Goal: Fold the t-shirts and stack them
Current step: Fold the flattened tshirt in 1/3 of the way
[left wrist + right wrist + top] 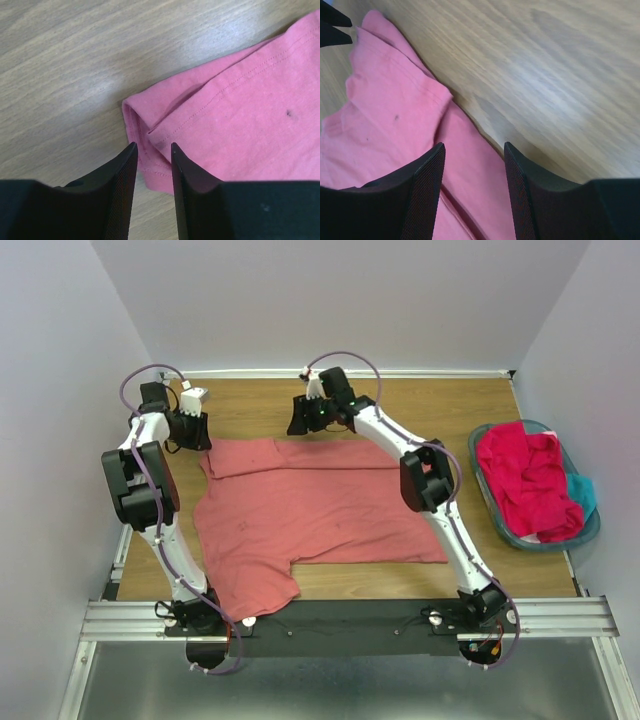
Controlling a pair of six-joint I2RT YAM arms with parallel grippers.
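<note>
Left gripper (pixel 152 148) stands with a narrow gap between its fingers (pixel 125 172), tips down over the far-left corner of the salmon-pink t-shirt (pixel 320 510). The doubled corner of cloth lies flat on the wood under that gap and is not pinched. Right gripper (pixel 474 146) stands wider and holds nothing. Its tips hang over the shirt's far edge, one finger above cloth and the other above bare wood.

The table (pixel 430 405) is a wooden board carrying everything, with the arm bases along its near edge. The salmon-pink t-shirt is spread flat across the middle and left of the table. A band along its far edge is folded back onto itself, and one lobe at the near-left reaches the table's near edge.

The teal basket (pixel 478 472) sits at the table's right edge, well apart from the spread shirt. Crumpled magenta-red t-shirts (pixel 525 480) fill it, and a teal t-shirt (pixel 584 492) shows at its right side, beside the red cloth.
</note>
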